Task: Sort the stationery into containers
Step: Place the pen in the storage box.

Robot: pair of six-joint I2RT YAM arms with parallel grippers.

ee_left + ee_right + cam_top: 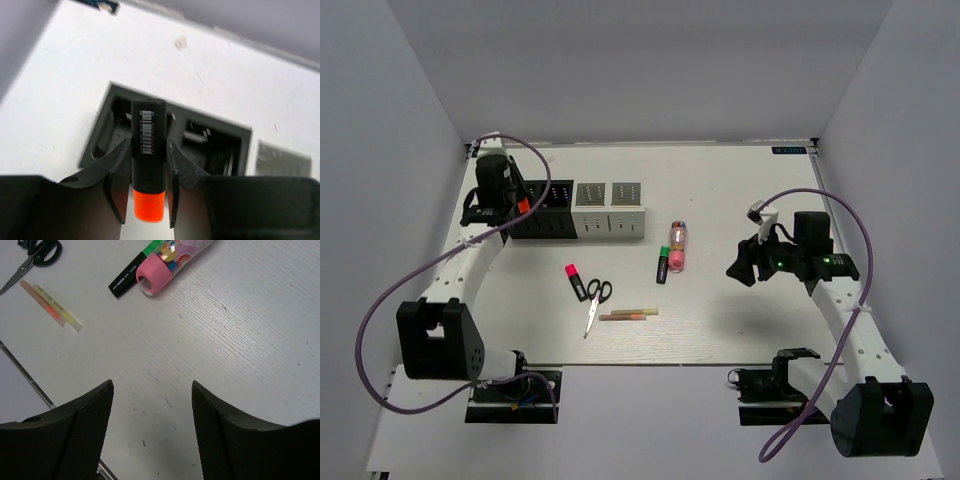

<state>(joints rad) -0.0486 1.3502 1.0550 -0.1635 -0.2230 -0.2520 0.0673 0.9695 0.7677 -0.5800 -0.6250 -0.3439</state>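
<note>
My left gripper (512, 206) is shut on a black highlighter with an orange cap (148, 150), held above the leftmost black container (102, 137), cap end toward the wrist. The four containers stand in a row: two black (542, 212), two white (610, 208). On the table lie a pink-capped highlighter (576, 282), black-handled scissors (595, 300), thin yellow-orange sticks (628, 314), a green-capped highlighter (663, 265) and a pink clear tube (677, 245). My right gripper (740, 270) is open and empty, right of the tube (165, 262).
The second black container (220, 145) is empty. The table's front edge (670, 364) is near the sticks. The right wrist view shows the scissors (35, 255), sticks (52, 307) and green-capped highlighter (130, 275) beyond the right gripper's fingertips (100, 400).
</note>
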